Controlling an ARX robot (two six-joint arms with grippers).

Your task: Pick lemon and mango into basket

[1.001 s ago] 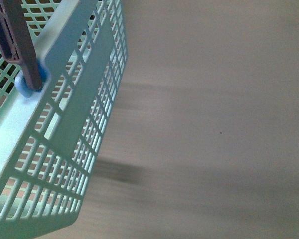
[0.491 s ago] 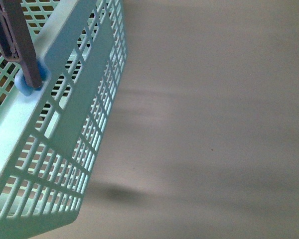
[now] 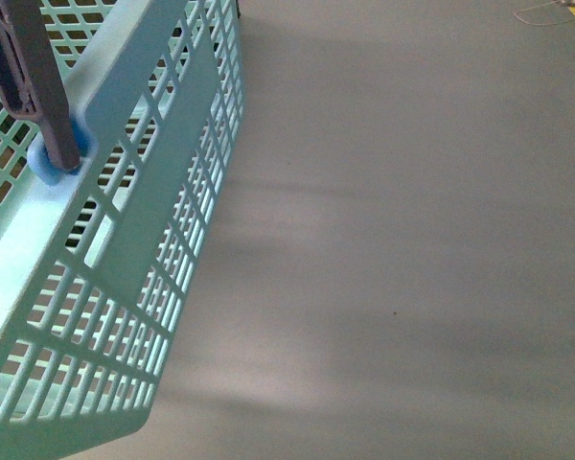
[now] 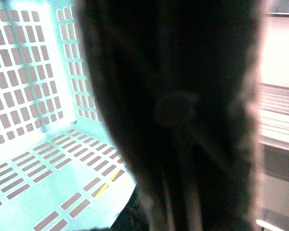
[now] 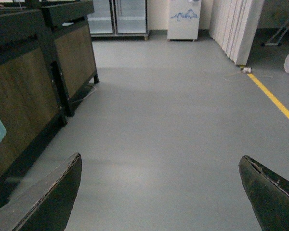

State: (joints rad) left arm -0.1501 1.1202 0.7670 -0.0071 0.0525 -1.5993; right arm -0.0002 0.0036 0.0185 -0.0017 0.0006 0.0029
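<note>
Soft banded shadows on the floor [image 3: 412,240]; left wrist view blurred, the basket [image 4: 86,163] blown out (dark foreground).

So the only thing showing is the basket [image 3: 134,220]: pale mint-blue plastic, rectangular, with walls and bottom all cut into rows of little slots. Its brown handle [image 3: 34,77] is swung up and plugs into a round blue pivot [image 3: 53,165] on the long side's rim. The basket is up above the grey floor [image 3: 412,240], which shows through the slots. Can't spot any lemon or mango from here.
</note>
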